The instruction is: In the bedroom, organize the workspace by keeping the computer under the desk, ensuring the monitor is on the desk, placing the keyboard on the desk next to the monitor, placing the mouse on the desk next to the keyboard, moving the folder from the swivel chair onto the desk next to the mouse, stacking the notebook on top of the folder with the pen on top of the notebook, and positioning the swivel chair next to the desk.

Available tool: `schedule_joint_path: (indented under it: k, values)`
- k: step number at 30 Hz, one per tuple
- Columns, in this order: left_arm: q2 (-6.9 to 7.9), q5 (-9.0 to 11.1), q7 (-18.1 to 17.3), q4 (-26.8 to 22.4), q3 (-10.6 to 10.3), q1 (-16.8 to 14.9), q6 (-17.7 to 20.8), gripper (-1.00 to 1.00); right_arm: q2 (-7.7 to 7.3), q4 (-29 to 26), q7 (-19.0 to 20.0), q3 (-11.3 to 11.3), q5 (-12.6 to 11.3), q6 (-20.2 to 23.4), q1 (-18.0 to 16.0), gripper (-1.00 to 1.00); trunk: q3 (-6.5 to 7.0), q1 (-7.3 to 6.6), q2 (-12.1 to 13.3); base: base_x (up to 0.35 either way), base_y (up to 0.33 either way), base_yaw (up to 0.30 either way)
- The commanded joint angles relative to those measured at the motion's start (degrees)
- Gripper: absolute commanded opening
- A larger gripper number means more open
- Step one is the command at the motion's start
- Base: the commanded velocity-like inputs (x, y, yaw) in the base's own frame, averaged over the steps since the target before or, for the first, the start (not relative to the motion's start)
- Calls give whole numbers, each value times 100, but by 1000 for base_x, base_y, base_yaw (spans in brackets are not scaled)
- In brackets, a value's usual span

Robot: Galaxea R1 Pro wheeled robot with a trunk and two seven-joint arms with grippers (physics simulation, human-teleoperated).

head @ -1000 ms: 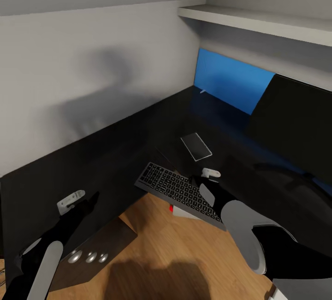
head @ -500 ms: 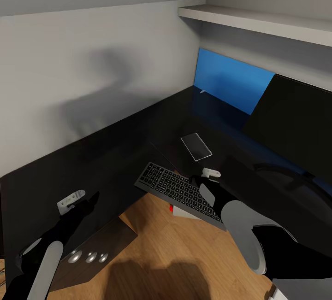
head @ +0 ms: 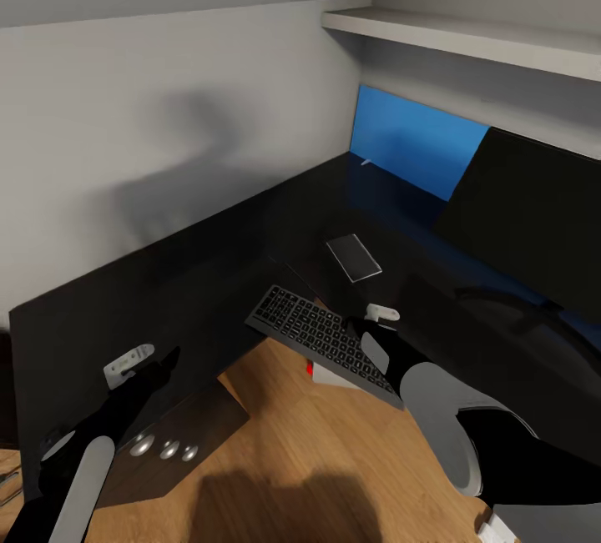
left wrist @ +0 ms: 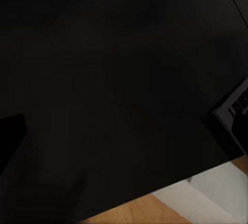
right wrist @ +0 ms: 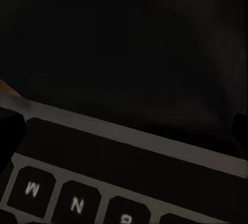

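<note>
The black keyboard (head: pixel 313 333) lies slantwise across the inner corner of the black desk (head: pixel 200 276), partly over the floor. My right gripper (head: pixel 357 329) hovers at its far long edge, open, one finger at each side of the key rows (right wrist: pixel 103 182). My left gripper (head: pixel 165 358) is open over bare desk top (left wrist: pixel 113 79). The monitor (head: pixel 534 226) stands on the desk at the right. A thin white pen (head: pixel 366 163) lies by the blue back panel (head: pixel 409 143). The light grey computer (head: pixel 332 378) sits under the keyboard. The folder, notebook and swivel chair are out of view.
A small flat grey rectangle (head: pixel 354 258) lies on the desk beyond the keyboard; I cannot tell what it is. The drawer unit (head: pixel 163 447) with round knobs is below my left arm. A white shelf (head: pixel 467 38) hangs over the monitor. Wood floor (head: pixel 317 460) lies in front.
The whole view has shifted: desk, keyboard and grey rectangle slid slightly up the picture together, the drawer unit more. Both grippers hold the same place in the picture.
</note>
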Motion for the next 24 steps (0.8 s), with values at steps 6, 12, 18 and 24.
schedule_joint_path:
  k: [6,12,18,24]
  values:
    - [2,61,43,-10,-2,-3,29,100,2,-11,-24,-4,-23,30,-2,100,-9,3,-10,-9,0,0]
    - [2,56,43,-10,-2,-3,29,100,2,-16,-24,1,-23,38,-2,100,-9,3,-10,0,0,0]
    - [2,60,43,-10,-2,-3,29,100,2,-19,-24,5,-23,39,-2,100,-9,3,-10,0,0,0]
    - [2,60,43,-10,-11,-3,31,100,2,-19,-24,0,-23,39,-2,100,-9,3,-10,-85,0,0]
